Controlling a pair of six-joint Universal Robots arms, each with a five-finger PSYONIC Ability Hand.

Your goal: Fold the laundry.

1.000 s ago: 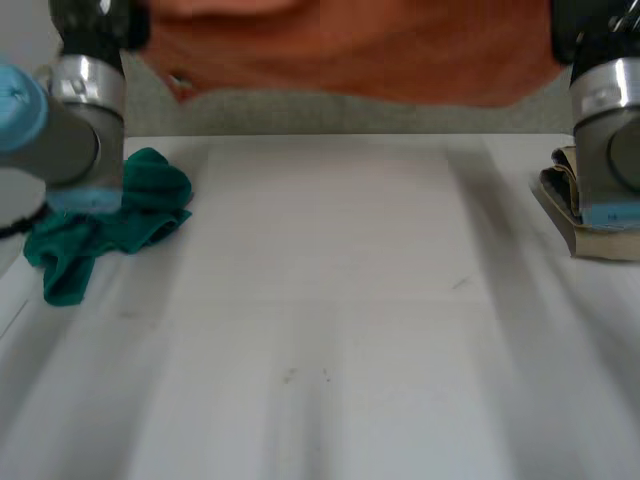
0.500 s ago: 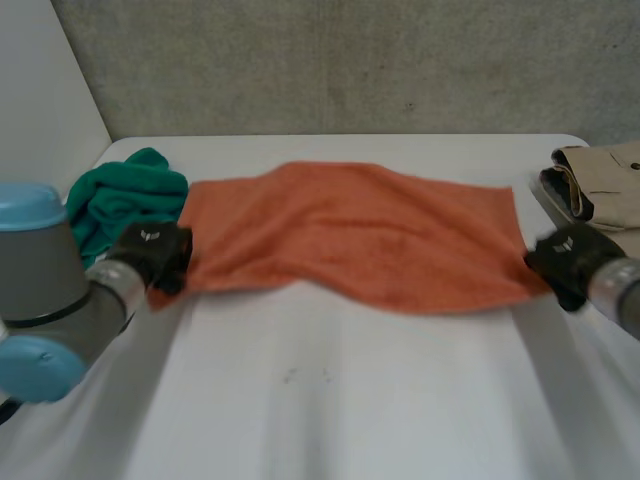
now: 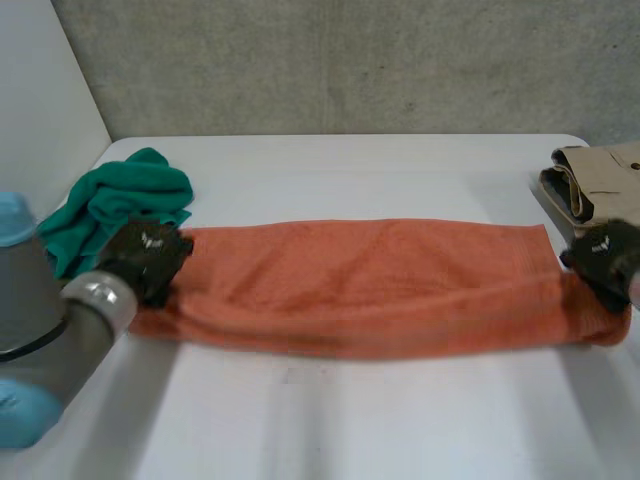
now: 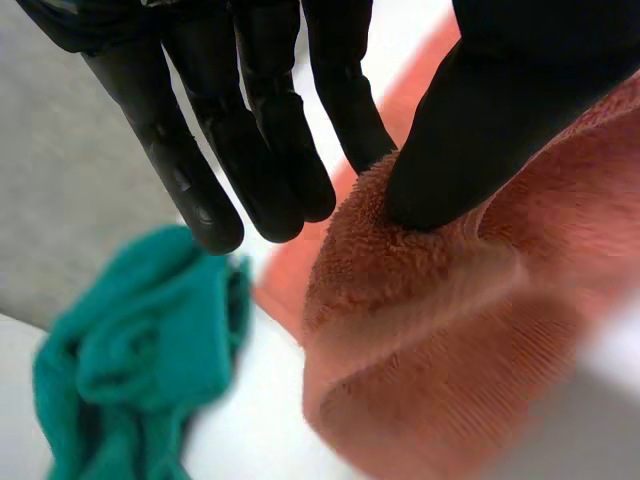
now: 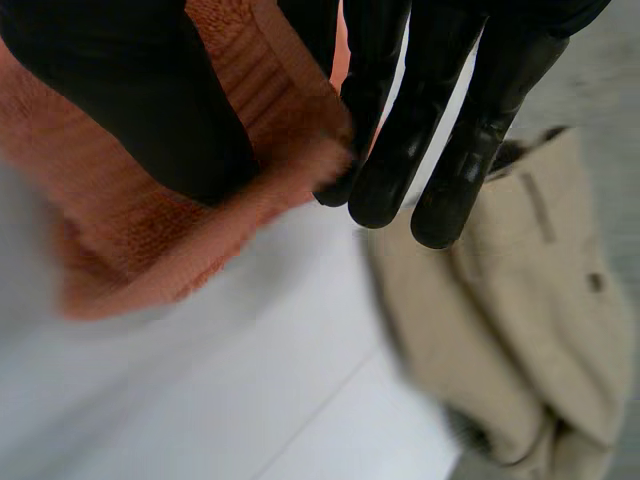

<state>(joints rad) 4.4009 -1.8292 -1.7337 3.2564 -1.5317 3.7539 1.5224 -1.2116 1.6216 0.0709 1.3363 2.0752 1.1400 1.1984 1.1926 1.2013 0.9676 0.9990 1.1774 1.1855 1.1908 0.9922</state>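
Our left hand (image 4: 470, 120) is pinching one end of the orange towel (image 4: 430, 330), thumb against fingers, and our right hand (image 5: 130, 110) is pinching the other. From the head view, we're seeing the towel stretching across the white table (image 3: 350, 420) between the green cloth (image 3: 125, 200) and the beige garment (image 3: 600, 170).

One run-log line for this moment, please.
left hand: pinches orange towel end | right hand: pinches other end | towel: stretched across table | green cloth, beige garment: aside

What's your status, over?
Left hand pinching orange towel at its left end, right hand at its right. Towel lies along table. Green cloth by left hand, beige garment by right.
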